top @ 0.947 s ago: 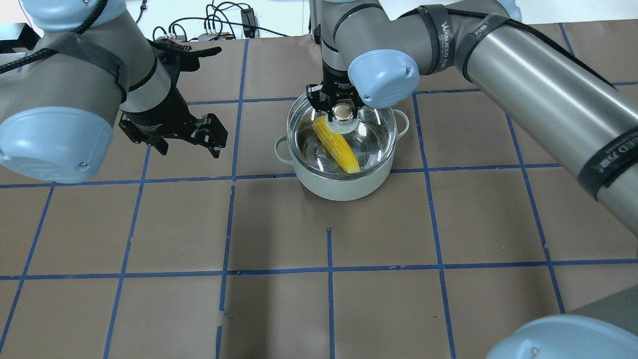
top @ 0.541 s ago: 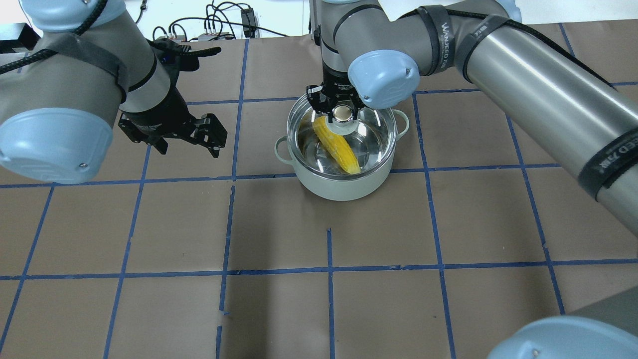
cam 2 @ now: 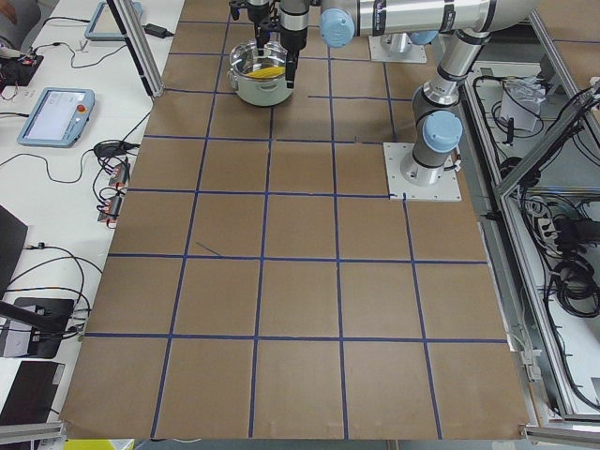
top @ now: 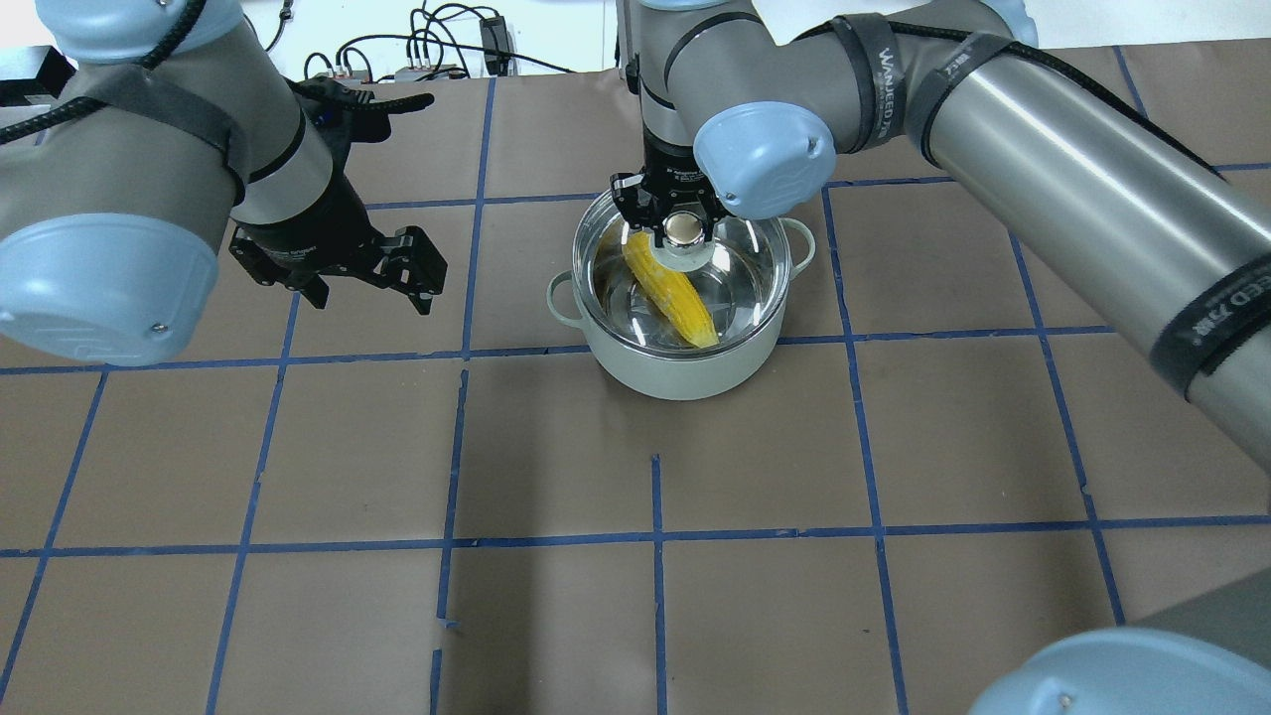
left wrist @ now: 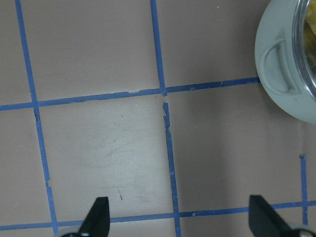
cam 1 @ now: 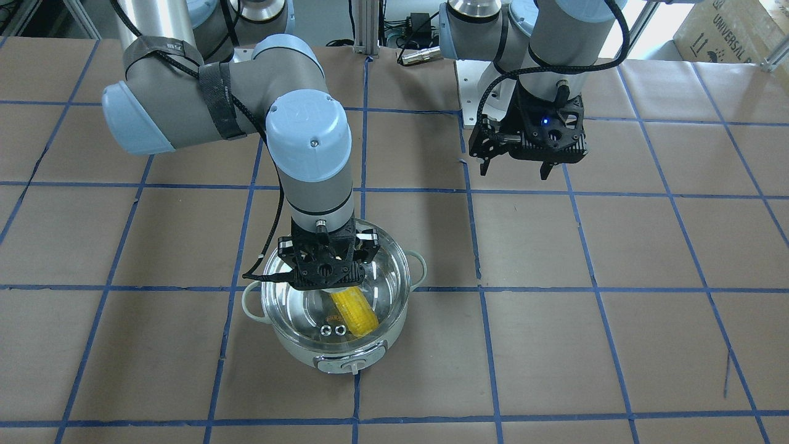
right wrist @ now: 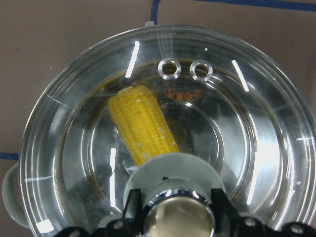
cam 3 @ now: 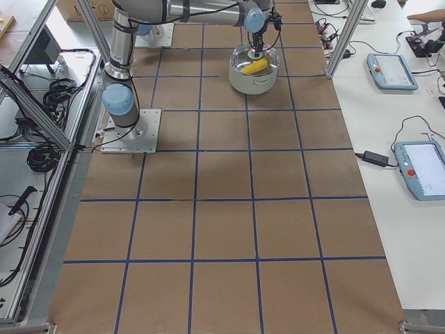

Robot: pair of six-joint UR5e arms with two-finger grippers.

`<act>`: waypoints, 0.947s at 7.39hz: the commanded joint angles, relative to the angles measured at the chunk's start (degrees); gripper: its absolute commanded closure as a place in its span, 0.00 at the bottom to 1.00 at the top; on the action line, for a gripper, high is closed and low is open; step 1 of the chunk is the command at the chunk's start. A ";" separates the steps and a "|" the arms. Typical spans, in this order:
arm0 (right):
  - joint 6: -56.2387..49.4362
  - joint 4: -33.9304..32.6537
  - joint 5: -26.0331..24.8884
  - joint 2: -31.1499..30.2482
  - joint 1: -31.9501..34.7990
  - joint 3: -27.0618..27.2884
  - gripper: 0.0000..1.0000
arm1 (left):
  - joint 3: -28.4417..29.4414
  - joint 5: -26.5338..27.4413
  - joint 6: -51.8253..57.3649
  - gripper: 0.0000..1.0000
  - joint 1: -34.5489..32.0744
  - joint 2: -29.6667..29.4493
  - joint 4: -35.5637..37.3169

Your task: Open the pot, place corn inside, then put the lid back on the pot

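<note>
"WANJEED" on strap (top: 882, 84), "UNIVERSAL" on box (cam 1: 733, 31)

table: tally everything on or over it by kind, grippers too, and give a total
pot: 1
lid: 1
corn: 1
grippers: 2 (left gripper, right gripper)
total: 5

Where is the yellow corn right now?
In the overhead view's upper middle, the corn lies inside the pot, under the clear lid that the right gripper grips from above.
</note>
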 commanded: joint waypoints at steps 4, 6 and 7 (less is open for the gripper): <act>0.14 0.70 0.03 -0.52 0.00 0.12 0.97 | -0.40 -0.15 0.01 0.00 1.09 -1.00 0.93; 0.49 1.14 -0.05 0.00 0.00 -0.15 0.97 | -0.48 -0.15 0.02 0.00 1.09 -1.01 0.94; 0.41 1.06 -0.05 -0.08 0.00 -0.14 0.96 | -0.40 -0.15 -0.77 0.00 1.18 -1.01 0.76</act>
